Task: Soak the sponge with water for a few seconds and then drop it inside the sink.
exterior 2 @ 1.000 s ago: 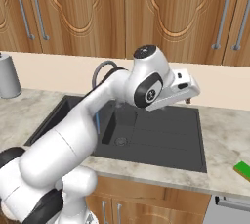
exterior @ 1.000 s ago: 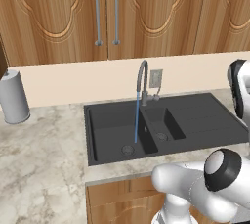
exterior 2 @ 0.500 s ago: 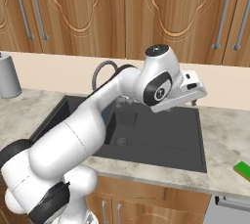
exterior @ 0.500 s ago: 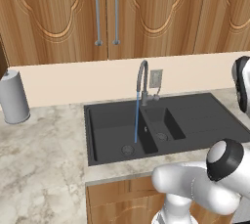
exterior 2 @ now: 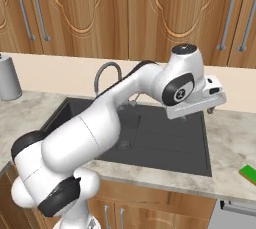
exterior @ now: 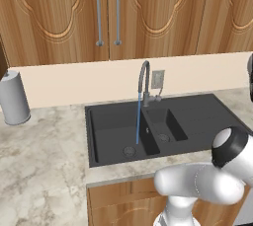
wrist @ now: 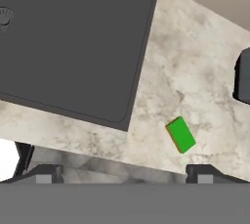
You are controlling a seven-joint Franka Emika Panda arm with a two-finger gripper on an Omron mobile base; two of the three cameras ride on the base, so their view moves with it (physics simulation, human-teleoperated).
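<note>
While water (exterior: 138, 120) runs, gripper (wrist: 125, 171) moved right, nearer sponge (wrist: 181, 134).

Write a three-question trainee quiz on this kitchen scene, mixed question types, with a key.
1. True or false: the small green and yellow sponge lies on the marble counter, outside the dark grey sink.
2. Where does the thin light-blue water stream land? A) large basin B) small basin C) ribbed drainboard
3. Fill in: the two-finger gripper is ____, holding nothing.

Key: 1 true; 2 A; 3 open
</note>
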